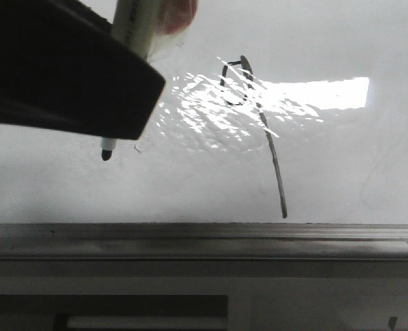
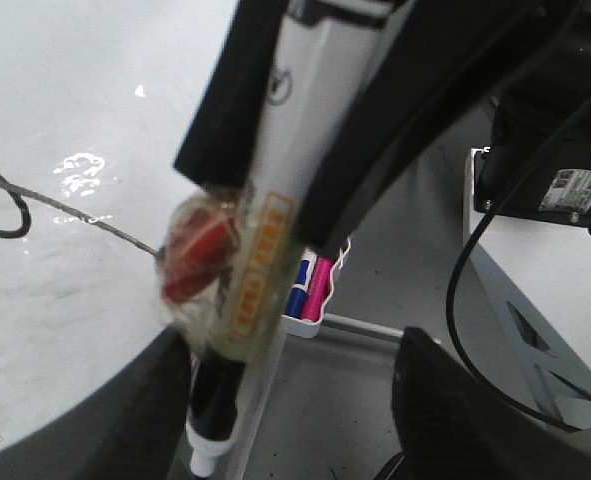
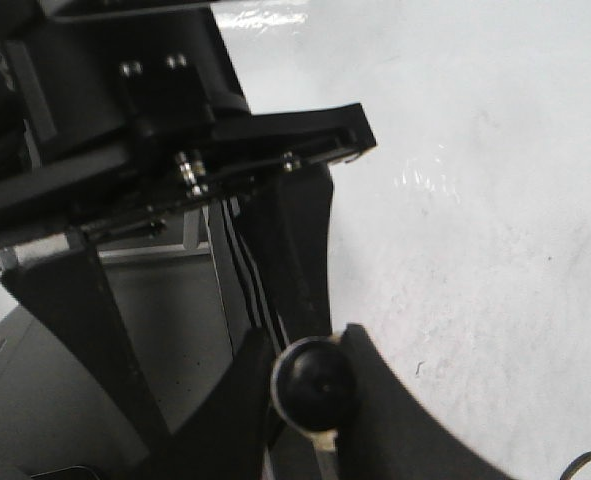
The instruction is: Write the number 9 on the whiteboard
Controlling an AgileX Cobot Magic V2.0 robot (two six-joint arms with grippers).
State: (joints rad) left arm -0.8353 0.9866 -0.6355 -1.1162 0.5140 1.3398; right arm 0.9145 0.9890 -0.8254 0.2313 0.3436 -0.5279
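**Marker clamped off the board, finished 9 to its right**

In the front view, a dark gripper body (image 1: 59,69) is seen at upper left, and a white-barrelled marker (image 1: 131,27) slants down from under it. The marker's black tip (image 1: 106,153) is seen over the whiteboard (image 1: 342,158), well left of the number 9 (image 1: 273,148). A tiny stray tick (image 1: 137,148) is seen just beside the tip. The 9 is drawn thin, with a small loop above a long, slightly slanted tail. Bright glare lies across the loop on the glossy surface. A grey metal rail (image 1: 204,238) edges the board below.

Only the left wrist view shows the barrel wrapped in clear crinkled tape over a red lump (image 2: 197,255) and an orange-printed label. The left gripper (image 2: 290,425) is shown with its curved fingers spread wide, the marker passing between them untouched. Blue and pink pens (image 2: 310,285) are seen standing in a white tray behind.

The right wrist view, like the left, shows the grip itself. The right gripper (image 3: 315,400) is closed around the marker's round black end (image 3: 313,383), seen head-on. The tick (image 3: 420,370) shows beside it on the matte-looking white.
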